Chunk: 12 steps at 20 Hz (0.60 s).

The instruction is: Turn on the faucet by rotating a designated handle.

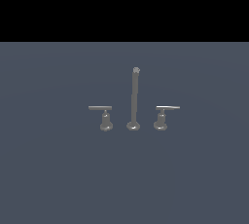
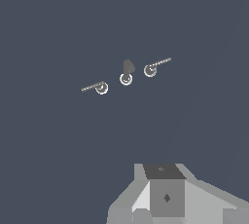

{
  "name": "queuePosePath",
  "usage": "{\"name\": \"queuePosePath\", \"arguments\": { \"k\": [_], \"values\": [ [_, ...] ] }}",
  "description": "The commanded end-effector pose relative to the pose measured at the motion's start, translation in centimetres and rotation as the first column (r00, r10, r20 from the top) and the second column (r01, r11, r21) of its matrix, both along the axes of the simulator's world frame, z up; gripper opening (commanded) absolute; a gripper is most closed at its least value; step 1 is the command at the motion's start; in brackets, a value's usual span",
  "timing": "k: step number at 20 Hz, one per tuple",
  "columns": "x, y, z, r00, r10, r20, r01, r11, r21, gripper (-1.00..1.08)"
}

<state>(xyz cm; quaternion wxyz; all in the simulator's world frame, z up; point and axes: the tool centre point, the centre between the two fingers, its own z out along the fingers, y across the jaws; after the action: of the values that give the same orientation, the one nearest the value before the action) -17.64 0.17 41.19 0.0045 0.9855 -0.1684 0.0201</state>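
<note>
The faucet (image 1: 134,99) stands in the middle of the exterior view, a grey set with a tall thin upright spout and two small lever handles. The handle (image 1: 167,107) with the pale bar tapering to a thin tip is on the exterior view's right. The other handle (image 1: 100,108), with a darker even-width bar, is on the exterior view's left. The wrist view looks down on the faucet (image 2: 126,74) from far off, and the pale handle (image 2: 158,64) appears there too. Only part of my gripper (image 2: 163,201) shows at that view's edge, well away from the faucet, holding nothing. Its jaws are not discernible.
The faucet rests on a flat, plain blue-grey surface (image 1: 58,169) that stretches in every direction. The arm does not show in the exterior view.
</note>
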Motion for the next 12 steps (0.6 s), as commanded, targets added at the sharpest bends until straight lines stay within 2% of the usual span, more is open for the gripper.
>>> {"name": "queuePosePath", "arguments": {
  "k": [1,6,12],
  "values": [
    [1.4,-0.2,-1.9,0.997,-0.071,-0.001,0.071,0.997,0.003,-1.0],
    [4.3,-1.0,-5.7,0.977,-0.212,-0.005,0.212,0.977,0.008,-1.0],
    [7.5,-2.4,-10.2,0.927,-0.374,-0.01,0.374,0.927,0.012,-1.0]
  ]
}}
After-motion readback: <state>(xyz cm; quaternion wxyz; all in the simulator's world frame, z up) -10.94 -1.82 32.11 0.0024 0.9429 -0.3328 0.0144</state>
